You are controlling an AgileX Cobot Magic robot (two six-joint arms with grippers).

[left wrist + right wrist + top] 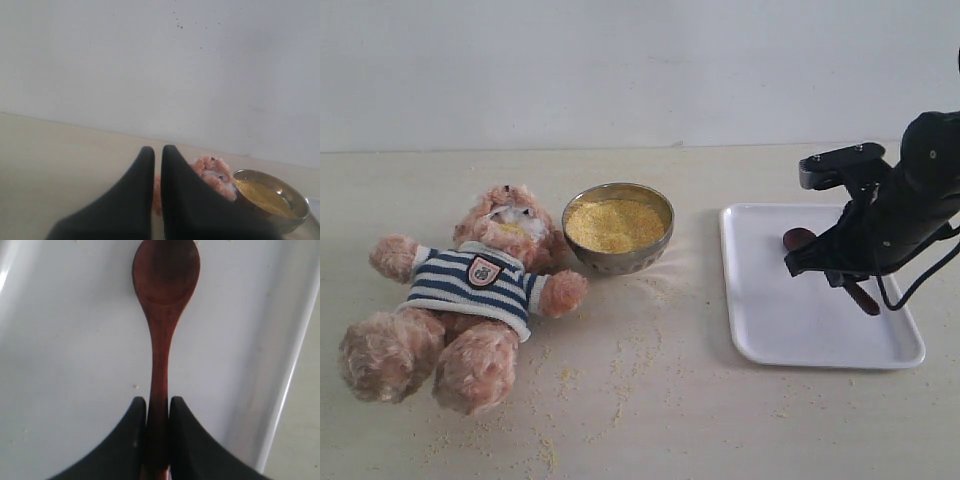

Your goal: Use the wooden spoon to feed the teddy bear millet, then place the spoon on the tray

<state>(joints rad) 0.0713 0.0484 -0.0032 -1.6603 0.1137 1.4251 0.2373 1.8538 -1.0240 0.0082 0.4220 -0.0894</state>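
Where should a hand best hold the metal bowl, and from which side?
Probably the thin rim facing the tray, coming from above: the bowl is round and wide, and the bear crowds its other side. Keep it level; millet nearly fills it.

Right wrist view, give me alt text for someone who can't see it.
The right tool grips the spoon by its handle over the white tray. The spoon's empty scoop end points away from the tool.
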